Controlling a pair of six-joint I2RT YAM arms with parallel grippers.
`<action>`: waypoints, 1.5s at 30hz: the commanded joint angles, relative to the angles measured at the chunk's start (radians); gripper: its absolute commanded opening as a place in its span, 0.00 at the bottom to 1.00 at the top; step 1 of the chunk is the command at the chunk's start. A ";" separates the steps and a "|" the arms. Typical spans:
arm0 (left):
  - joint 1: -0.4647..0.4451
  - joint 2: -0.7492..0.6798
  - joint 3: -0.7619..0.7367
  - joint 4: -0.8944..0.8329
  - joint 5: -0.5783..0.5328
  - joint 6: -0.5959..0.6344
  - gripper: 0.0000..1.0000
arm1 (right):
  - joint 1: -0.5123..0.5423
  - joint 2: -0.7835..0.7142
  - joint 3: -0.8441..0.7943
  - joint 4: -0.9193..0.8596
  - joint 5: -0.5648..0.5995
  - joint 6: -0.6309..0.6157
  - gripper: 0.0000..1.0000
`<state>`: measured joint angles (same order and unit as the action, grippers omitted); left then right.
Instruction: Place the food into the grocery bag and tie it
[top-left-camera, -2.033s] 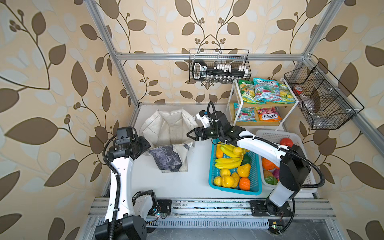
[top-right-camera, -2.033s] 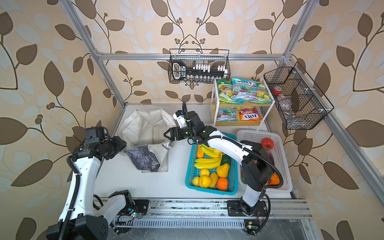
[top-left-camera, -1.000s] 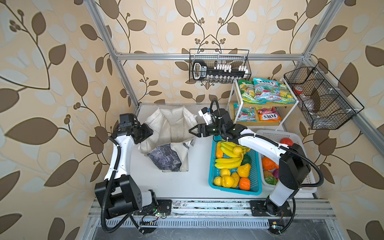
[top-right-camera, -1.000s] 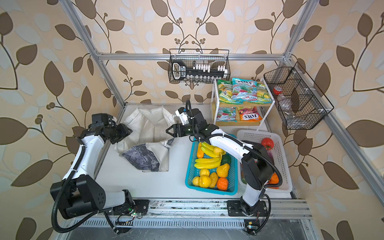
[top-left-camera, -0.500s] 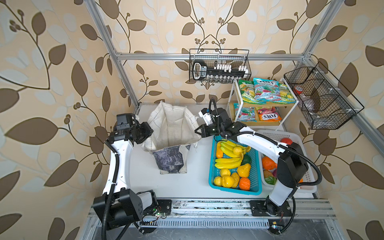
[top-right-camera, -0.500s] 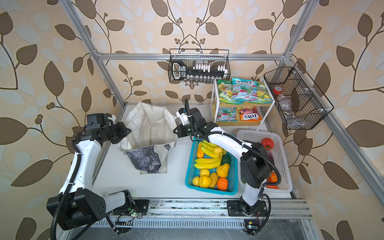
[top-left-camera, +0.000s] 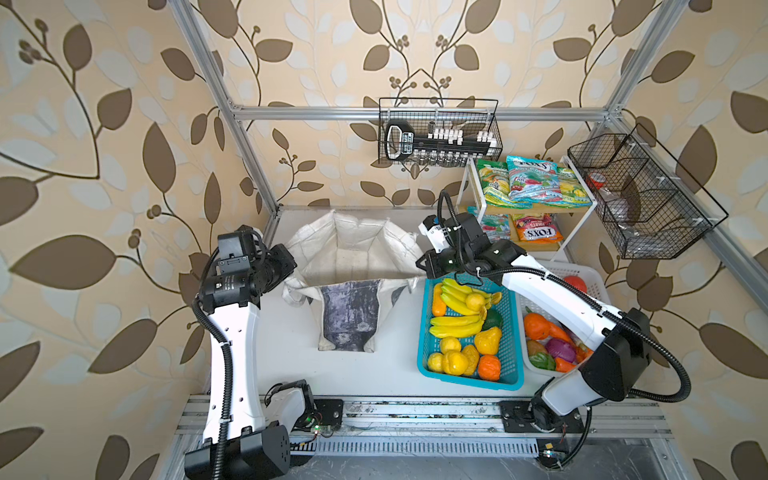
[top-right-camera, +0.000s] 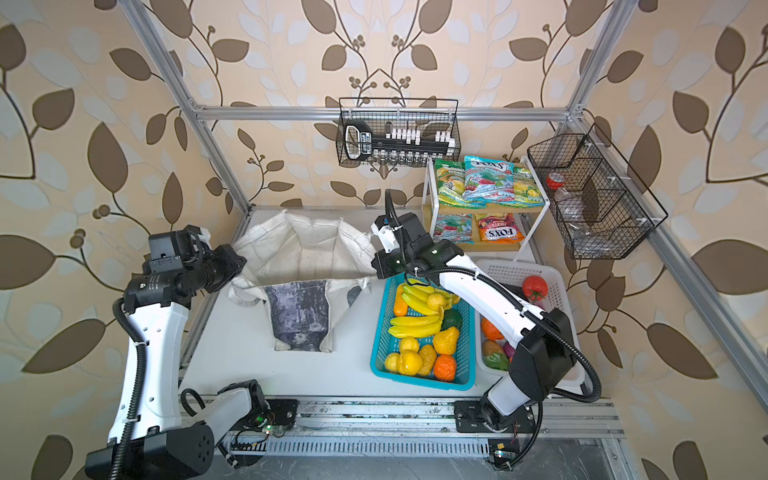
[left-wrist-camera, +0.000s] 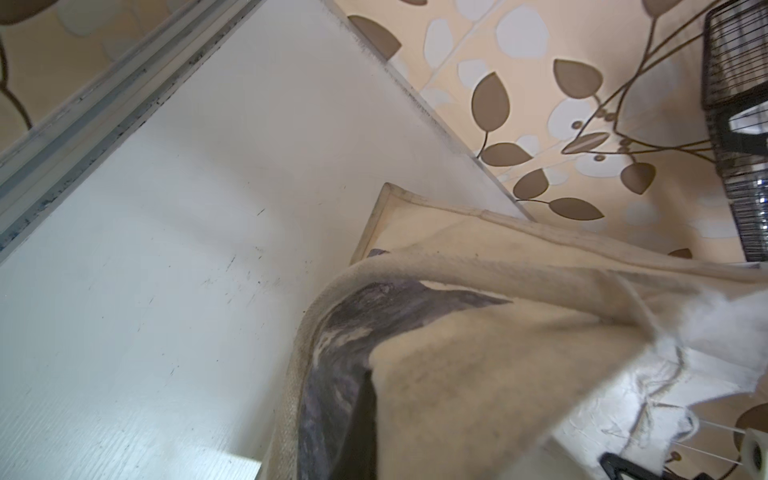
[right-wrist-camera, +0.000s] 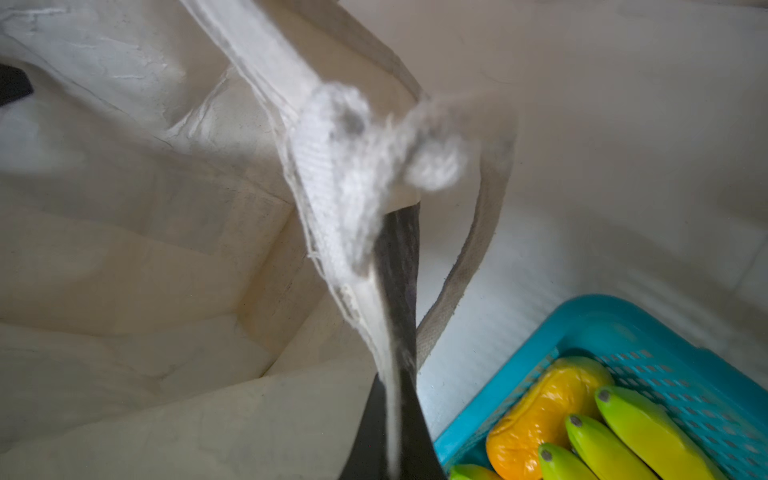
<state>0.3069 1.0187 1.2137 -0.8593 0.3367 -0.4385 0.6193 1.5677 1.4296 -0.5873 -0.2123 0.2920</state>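
**A:** Grocery bag (top-left-camera: 349, 249) (top-right-camera: 307, 253), where?

**B:** Upright on the tabletop (top-left-camera: 291, 353), left of the blue basket (top-left-camera: 469, 381). Mouth open and pulled taut side to side, dark print panel facing front.

**A:** Left tool (top-left-camera: 289, 262) (top-right-camera: 237, 266)?

**B:** Clenched on the bag's left rim. Its wrist view shows bag cloth (left-wrist-camera: 457, 374) at the lower right; the fingers themselves are not visible.

**A:** Right tool (top-left-camera: 424, 266) (top-right-camera: 376, 266)?

**B:** Clenched on the right rim, just above the blue basket's far corner. Its wrist view shows the frayed rim close up, a handle loop (right-wrist-camera: 478, 257) hanging beside it, and the basket (right-wrist-camera: 623, 316) below.

**A:** Food?

**B:** Bananas (top-left-camera: 457, 291) and other fruit are in the blue basket. More produce is in the white basket (top-left-camera: 552, 268). Sweet packets (top-left-camera: 532, 183) are on the shelf behind.
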 joint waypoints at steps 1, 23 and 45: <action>0.005 -0.077 -0.057 0.087 0.062 -0.011 0.00 | -0.010 -0.030 0.011 -0.141 0.122 -0.037 0.00; 0.014 -0.036 -0.024 0.133 0.101 -0.080 0.00 | 0.091 0.032 0.124 -0.154 0.209 0.033 0.00; 0.009 -0.152 -0.151 0.180 0.241 -0.141 0.00 | 0.049 -0.060 0.025 -0.155 0.186 0.013 0.00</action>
<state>0.3088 0.8574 1.0874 -0.7906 0.5076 -0.5541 0.6346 1.4605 1.4456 -0.7391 -0.0227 0.2913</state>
